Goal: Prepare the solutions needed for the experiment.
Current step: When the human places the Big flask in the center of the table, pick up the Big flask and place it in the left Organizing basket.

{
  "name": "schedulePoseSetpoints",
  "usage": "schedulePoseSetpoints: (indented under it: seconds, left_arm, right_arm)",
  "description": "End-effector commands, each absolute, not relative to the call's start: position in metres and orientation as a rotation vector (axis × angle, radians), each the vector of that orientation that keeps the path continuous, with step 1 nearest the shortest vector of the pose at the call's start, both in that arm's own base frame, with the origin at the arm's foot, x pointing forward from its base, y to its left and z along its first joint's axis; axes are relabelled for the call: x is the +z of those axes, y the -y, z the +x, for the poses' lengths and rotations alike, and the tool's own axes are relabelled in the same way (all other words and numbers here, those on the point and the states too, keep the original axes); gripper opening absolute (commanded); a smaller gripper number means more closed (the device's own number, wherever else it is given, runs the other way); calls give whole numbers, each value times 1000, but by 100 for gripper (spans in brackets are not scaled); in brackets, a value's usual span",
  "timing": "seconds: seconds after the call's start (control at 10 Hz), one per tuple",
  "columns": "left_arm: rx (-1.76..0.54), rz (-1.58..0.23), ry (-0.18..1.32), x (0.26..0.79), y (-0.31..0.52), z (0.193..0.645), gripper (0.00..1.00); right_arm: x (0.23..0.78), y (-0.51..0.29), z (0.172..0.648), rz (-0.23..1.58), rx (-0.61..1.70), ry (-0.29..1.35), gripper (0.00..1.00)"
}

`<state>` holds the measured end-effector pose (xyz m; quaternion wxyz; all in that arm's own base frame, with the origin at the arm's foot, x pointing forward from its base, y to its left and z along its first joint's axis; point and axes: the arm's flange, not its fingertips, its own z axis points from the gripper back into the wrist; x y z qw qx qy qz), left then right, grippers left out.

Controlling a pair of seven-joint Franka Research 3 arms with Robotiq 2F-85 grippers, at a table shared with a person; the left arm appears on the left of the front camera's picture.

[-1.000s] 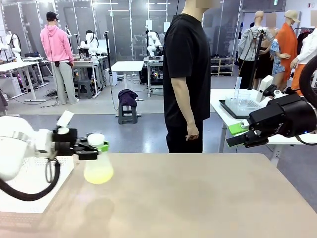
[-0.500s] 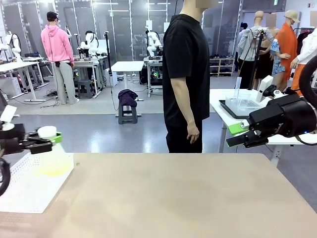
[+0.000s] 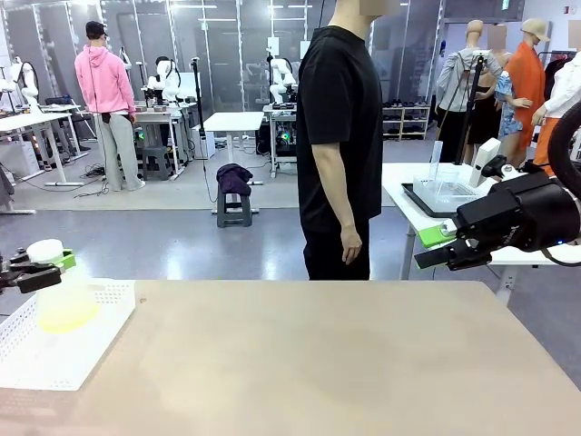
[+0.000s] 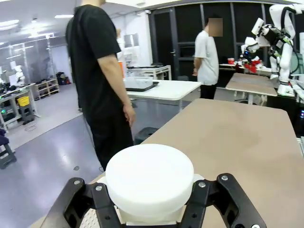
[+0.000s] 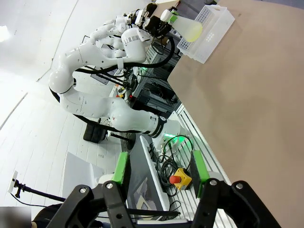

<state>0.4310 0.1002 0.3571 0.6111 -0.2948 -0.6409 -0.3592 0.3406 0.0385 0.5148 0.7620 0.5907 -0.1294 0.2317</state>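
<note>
Now: left gripper (image 3: 34, 270) clamps capped flask (image 3: 62, 295) by its neck, yellowish solution (image 3: 65, 316) inside, over white basket (image 3: 86, 350) at table's left edge | right gripper (image 3: 434, 257) empty, jaws apart, right side | person (image 3: 340, 136) stands beyond.

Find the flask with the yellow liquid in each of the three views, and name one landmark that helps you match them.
Front view: flask at the far left edge, above the white basket.
Left wrist view: bottom centre; its white cap sits between the left gripper's fingers.
Right wrist view: flask near the top, right of centre, beside the basket.
Shared landmark: the tan table.
</note>
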Motion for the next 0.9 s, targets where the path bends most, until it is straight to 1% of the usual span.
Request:
schedulePoseSetpoints:
  seconds: [0.0, 0.5, 0.8]
  left_arm:
    - [-767, -642, 1534, 350, -103, 423, 0]
    - [-726, -592, 1485, 324, -83, 445, 0]
    - [-684, -551, 1470, 307, -82, 446, 0]
  right_arm:
    - [516, -38, 343, 1291, 520, 293, 64]
    - [516, -38, 343, 1291, 520, 293, 64]
    - [516, -38, 343, 1291, 520, 293, 64]
